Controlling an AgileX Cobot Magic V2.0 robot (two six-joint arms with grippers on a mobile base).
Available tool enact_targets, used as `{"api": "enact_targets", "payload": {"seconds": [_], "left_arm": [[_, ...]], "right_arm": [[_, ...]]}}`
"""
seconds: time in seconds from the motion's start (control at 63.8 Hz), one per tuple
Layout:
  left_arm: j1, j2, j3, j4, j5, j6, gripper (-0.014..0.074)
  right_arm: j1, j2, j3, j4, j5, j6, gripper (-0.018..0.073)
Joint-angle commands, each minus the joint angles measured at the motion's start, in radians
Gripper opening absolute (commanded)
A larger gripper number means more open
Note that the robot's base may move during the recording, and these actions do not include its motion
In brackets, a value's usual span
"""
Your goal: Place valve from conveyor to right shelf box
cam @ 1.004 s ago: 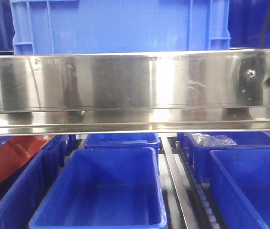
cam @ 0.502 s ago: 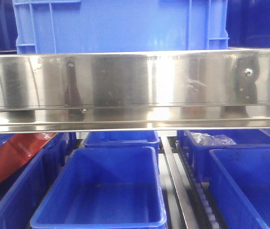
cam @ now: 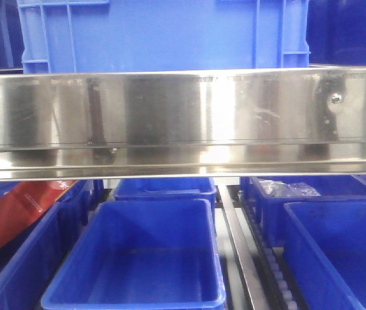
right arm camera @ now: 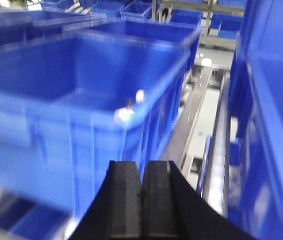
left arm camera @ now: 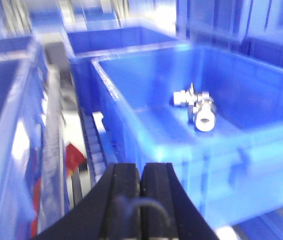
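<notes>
The valve [left arm camera: 197, 106], silver metal with a white round end, lies on the floor of a blue shelf box [left arm camera: 216, 145] in the left wrist view. My left gripper [left arm camera: 142, 169] is shut and empty, below and in front of that box's near wall. My right gripper [right arm camera: 141, 167] is also shut and empty, in front of a large blue box [right arm camera: 56, 115]. Small bright metal bits [right arm camera: 130, 106] show just behind this box's near rim; I cannot tell what they are. The conveyor's roller tracks are in view between bins. No gripper appears in the front view.
A polished steel shelf rail [cam: 183, 123] spans the front view, with a blue crate [cam: 163, 35] above it. Below it stand open blue bins [cam: 138, 258], one holding a clear plastic bag [cam: 286, 188]. Roller tracks [cam: 277, 271] run between bins. A red package [cam: 15, 210] lies at left.
The front view has shifted very slightly against the steel rail and the crate. Nothing in the bins has moved.
</notes>
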Motion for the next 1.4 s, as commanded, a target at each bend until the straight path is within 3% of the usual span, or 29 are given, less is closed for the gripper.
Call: {"api": "enact_targets", "payload": {"seconds": [0.0, 0.204, 0.392, 1.223, 1.317, 1.38], "left_arm": [[0.002, -0.104, 0.131, -0.003, -0.103, -0.008, -0.0111], [0.002, -0.314, 0.404, -0.02, -0.266, -0.008, -0.0111], [0.002, -0.401, 0.541, -0.026, -0.357, -0.008, -0.0111], [0.002, -0.41, 0.555, -0.02, -0.36, -0.008, -0.0111], [0.002, -0.41, 0.555, 0.073, -0.358, -0.022, -0.0111], [0.02, -0.417, 0.558, 0.125, -0.348, -0.123, -0.0111]], "right_arm": [[-0.006, -0.079, 0.094, -0.009, -0.053, -0.009, -0.0153], [-0.006, -0.232, 0.301, -0.009, -0.174, -0.009, -0.0153], [-0.006, -0.28, 0.406, -0.009, -0.253, -0.009, -0.0153], [-0.006, -0.28, 0.416, -0.009, -0.255, -0.009, -0.0153], [-0.006, -0.28, 0.416, -0.009, -0.255, -0.009, -0.0153], [-0.006, -0.28, 0.416, -0.009, -0.255, -0.009, -0.0153]]}}
